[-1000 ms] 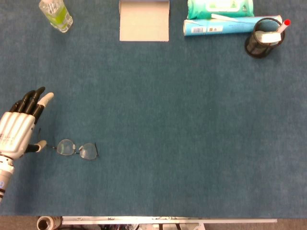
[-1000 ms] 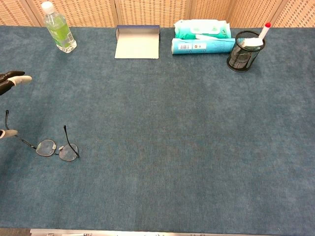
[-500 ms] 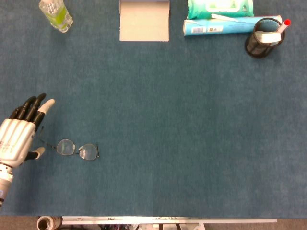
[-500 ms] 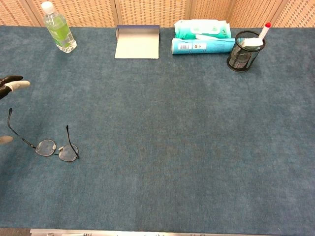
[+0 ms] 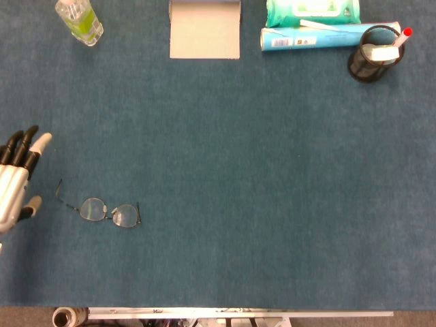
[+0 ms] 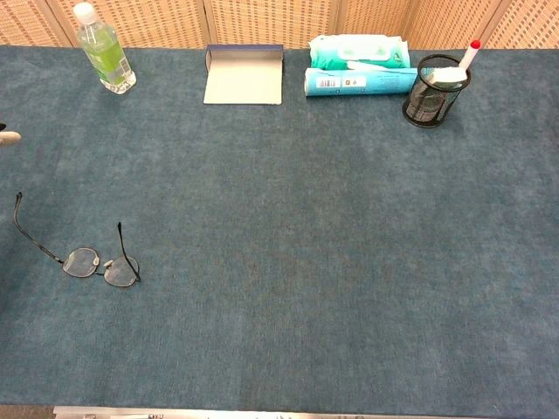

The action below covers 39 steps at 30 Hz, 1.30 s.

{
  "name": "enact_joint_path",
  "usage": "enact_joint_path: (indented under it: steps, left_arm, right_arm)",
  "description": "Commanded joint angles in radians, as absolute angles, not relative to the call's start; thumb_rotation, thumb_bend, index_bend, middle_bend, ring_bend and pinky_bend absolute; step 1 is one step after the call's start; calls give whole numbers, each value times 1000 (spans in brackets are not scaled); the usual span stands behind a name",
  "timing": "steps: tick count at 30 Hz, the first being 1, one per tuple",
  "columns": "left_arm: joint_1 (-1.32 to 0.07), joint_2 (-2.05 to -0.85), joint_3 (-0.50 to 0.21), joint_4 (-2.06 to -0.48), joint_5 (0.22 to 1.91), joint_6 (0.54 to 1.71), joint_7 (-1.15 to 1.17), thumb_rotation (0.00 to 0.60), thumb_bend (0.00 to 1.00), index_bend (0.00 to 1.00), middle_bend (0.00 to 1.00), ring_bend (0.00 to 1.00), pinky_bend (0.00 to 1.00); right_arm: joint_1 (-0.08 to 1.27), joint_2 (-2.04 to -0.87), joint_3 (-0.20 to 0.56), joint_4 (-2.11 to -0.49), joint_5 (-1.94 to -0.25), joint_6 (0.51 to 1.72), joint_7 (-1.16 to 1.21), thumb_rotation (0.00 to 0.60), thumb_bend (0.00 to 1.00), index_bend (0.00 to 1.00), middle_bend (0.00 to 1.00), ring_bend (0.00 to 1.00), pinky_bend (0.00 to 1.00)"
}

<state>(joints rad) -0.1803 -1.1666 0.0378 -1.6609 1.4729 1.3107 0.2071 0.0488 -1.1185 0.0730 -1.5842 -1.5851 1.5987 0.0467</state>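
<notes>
A pair of thin wire-rimmed glasses (image 5: 109,212) (image 6: 98,265) lies on the blue table cloth at the near left, temples unfolded. My left hand (image 5: 15,178) shows at the left edge of the head view, fingers spread, holding nothing, a short way left of the glasses and apart from them. In the chest view only one fingertip (image 6: 7,138) shows at the left edge. My right hand is in neither view.
Along the far edge stand a green-liquid bottle (image 5: 80,20) (image 6: 104,58), an open grey box (image 5: 204,29) (image 6: 244,75), a teal wipes pack (image 5: 311,11) with a blue tube (image 5: 313,37) in front, and a black mesh pen cup (image 5: 372,54) (image 6: 433,91).
My left hand has pulled away to the left, nearly out of view. The glasses stay on the cloth.
</notes>
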Motion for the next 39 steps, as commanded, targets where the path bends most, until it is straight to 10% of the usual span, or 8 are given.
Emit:
enact_joint_path:
  steps: [1,39]
  left_arm:
    - [-188,-1173,26,-1654,1465,1308,207,600,268,0,0,0,169]
    - [-244,-1250,51,-1717,1519,1235,242,600,325,0,0,0,170]
  right_arm:
    - [49,-1118,74,-1584,-1585,1599,47,600,99,473,409,300,306]
    - [41,-1107,77,-1592,-1593,1616,61,600,98,473,409,300,306]
